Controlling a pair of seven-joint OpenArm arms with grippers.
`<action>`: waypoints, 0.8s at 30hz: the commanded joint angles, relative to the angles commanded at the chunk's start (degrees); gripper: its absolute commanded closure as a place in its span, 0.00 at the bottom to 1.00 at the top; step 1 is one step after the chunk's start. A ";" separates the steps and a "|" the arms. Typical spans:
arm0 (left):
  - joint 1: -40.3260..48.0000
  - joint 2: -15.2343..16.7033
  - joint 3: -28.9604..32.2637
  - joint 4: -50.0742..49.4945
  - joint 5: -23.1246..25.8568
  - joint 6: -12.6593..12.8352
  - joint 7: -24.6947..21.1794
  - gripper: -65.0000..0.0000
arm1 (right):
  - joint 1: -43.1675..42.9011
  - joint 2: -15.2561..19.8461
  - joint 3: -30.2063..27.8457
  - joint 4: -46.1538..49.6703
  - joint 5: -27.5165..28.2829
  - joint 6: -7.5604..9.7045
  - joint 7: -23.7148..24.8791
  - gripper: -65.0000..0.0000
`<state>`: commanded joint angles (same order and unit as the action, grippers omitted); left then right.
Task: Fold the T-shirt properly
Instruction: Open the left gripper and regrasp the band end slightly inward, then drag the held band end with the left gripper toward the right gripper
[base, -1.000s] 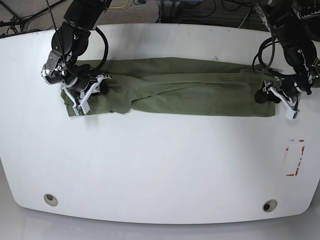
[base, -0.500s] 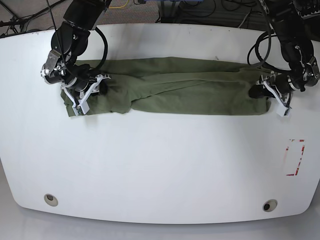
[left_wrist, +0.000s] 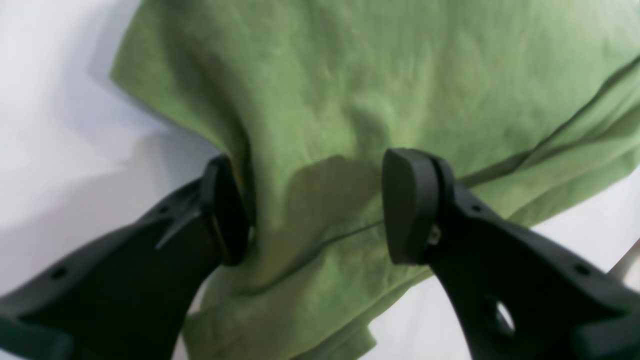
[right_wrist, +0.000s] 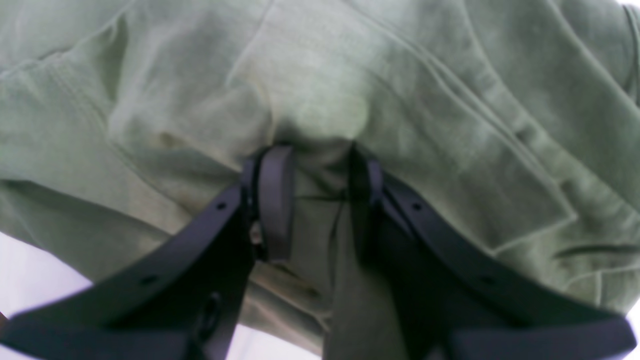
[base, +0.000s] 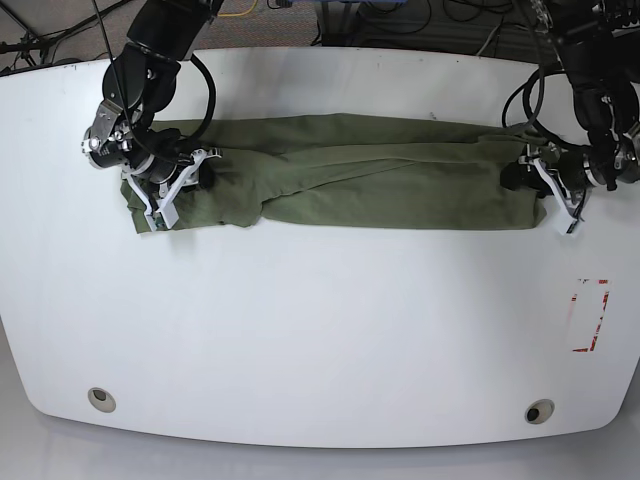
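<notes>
Fabric fills both of your wrist views: the T-shirt (base: 350, 185) lies on the white table (base: 320, 330) as a long, narrow olive band folded lengthwise, running across the far half of the top from one arm to the other. In your base view the right gripper (base: 185, 180) sits on the band's left end, where the cloth bunches into a wider, rumpled lump with a seam edge showing. Your right wrist camera shows that gripper's two black fingers (right_wrist: 272, 200) drawn close together with a pinched ridge of green cloth (right_wrist: 320, 125) between them, so it is clamped on the shirt. The left gripper (base: 545, 185) is at the opposite end of the band, on the base view's right. From your left wrist camera its jaws stand well apart, the pads (left_wrist: 407, 205) straddling a raised fold of the shirt (left_wrist: 350, 100); one pad presses against the fold's side while the other stands clear of the cloth, so nothing is squeezed there. White table surface shows beyond the cloth's edge on both sides of that view. A small red-and-white marking (base: 590, 315) lies on the table near its right edge, well apart from the shirt.
</notes>
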<state>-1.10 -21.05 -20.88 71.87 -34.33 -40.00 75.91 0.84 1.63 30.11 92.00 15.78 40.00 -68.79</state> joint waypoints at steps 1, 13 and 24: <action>0.53 -0.18 0.70 1.49 0.00 0.00 0.00 0.39 | 0.00 0.00 0.00 0.09 0.00 0.00 0.00 0.72; 5.19 0.18 1.76 8.53 0.00 0.00 0.09 0.40 | -0.18 0.00 0.00 0.26 0.00 0.00 0.00 0.72; 5.01 3.08 1.49 8.97 0.09 0.00 -0.18 0.97 | 0.00 -0.09 0.00 0.09 0.00 0.00 0.00 0.72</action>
<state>3.91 -17.98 -19.38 80.84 -34.24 -40.00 75.74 0.84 1.54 30.11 92.09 15.78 40.00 -68.79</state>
